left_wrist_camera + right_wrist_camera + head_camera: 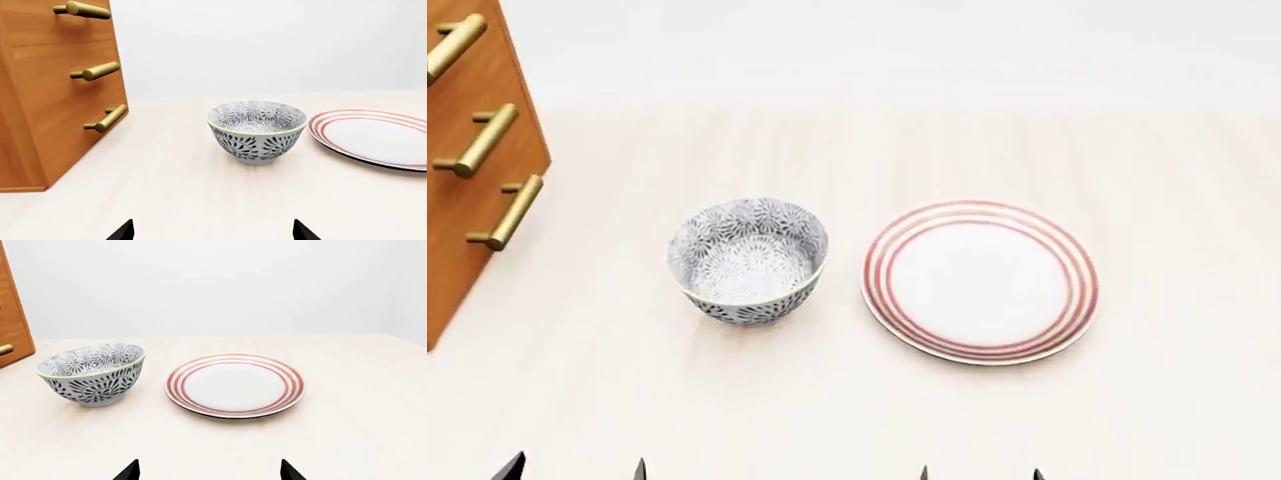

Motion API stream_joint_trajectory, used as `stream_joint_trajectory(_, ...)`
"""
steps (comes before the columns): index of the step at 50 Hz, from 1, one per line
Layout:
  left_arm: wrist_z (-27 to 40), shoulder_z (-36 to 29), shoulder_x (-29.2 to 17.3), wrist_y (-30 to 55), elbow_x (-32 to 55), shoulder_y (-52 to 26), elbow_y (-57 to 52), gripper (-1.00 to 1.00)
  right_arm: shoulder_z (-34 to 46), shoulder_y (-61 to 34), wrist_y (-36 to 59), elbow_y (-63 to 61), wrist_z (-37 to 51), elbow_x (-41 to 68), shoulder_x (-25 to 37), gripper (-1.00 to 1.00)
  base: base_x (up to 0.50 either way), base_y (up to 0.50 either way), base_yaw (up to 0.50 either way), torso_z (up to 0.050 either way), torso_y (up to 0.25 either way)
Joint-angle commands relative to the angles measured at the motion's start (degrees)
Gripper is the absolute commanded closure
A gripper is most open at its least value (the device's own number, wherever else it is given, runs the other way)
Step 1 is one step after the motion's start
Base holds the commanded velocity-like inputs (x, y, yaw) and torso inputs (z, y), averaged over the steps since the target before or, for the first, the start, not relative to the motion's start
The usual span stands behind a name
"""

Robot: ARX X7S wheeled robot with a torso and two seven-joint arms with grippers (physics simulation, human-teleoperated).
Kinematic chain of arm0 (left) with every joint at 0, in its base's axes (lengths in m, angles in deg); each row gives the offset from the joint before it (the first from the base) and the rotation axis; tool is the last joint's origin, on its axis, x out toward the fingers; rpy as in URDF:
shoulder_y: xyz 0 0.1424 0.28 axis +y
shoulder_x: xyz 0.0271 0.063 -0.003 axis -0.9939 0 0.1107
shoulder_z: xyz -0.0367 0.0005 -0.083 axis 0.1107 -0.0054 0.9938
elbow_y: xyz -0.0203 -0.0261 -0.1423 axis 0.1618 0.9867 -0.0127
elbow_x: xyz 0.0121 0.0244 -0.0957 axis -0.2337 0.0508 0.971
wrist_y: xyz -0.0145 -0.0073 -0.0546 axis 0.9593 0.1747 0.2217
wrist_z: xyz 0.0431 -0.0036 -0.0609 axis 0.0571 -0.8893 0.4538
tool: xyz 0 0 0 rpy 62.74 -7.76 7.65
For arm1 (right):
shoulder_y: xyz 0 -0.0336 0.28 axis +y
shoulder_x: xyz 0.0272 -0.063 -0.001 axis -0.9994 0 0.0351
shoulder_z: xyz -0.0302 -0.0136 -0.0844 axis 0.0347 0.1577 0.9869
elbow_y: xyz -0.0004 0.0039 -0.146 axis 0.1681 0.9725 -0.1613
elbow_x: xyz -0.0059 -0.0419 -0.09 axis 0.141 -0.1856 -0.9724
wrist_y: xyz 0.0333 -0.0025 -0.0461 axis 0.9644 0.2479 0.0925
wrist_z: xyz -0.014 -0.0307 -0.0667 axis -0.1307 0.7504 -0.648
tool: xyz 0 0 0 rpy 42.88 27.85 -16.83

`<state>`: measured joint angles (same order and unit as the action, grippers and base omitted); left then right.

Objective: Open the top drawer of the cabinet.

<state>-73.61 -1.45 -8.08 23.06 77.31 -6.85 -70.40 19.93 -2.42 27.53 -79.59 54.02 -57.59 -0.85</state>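
Observation:
The orange-brown cabinet (467, 200) stands at the table's far left, with three shut drawers and brass bar handles. The top drawer (47, 22) shows in the left wrist view with its handle (83, 9); in the head view its handle (454, 45) is at the upper left corner. My left gripper (213, 231) is open and empty, low over the table, well short of the cabinet. In the head view its tips (574, 468) show at the bottom edge. My right gripper (209, 471) is open and empty too, its tips (981, 473) at the bottom edge.
A blue-and-white patterned bowl (747, 260) stands on the pale table (827, 420) in front of my left gripper. A white plate with red rings (980, 280) lies to its right. Both also show in the right wrist view: bowl (92, 372), plate (233, 385).

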Motion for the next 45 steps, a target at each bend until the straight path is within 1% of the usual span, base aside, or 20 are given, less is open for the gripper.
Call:
stream_joint_trajectory(1,-0.94,0.96,0.73,-0.26,0.07,-0.14,0.23,-1.0,-0.76,-0.13,-0.63,0.5,-0.82,-0.48,-0.64,-1.0,0.5,0.0,0.0,0.0,0.0)
stream_joint_trajectory(33,0.33,-0.36,-0.37,-0.68,1.19,-0.27,0.2,-1.0,0.7,-0.16,-1.27,0.23,0.11,0.68,0.5,-1.0,0.5,0.0,0.0,0.0,0.001)
stream_joint_trajectory(42,0.64,-0.72,-0.53,-0.9,1.34,-0.51,0.57,-1.0,1.5,-0.09,-2.39,-0.15,-0.06,0.43,1.03,-1.0,0.0,0.0,0.0,0.0,0.0)
stream_joint_trajectory(45,0.81,-0.77,-0.69,-0.54,1.49,-0.42,0.06,-1.0,1.47,-0.08,-2.58,-0.12,-0.09,0.86,1.07,-1.0,0.0,0.44,0.0,0.0,0.0)
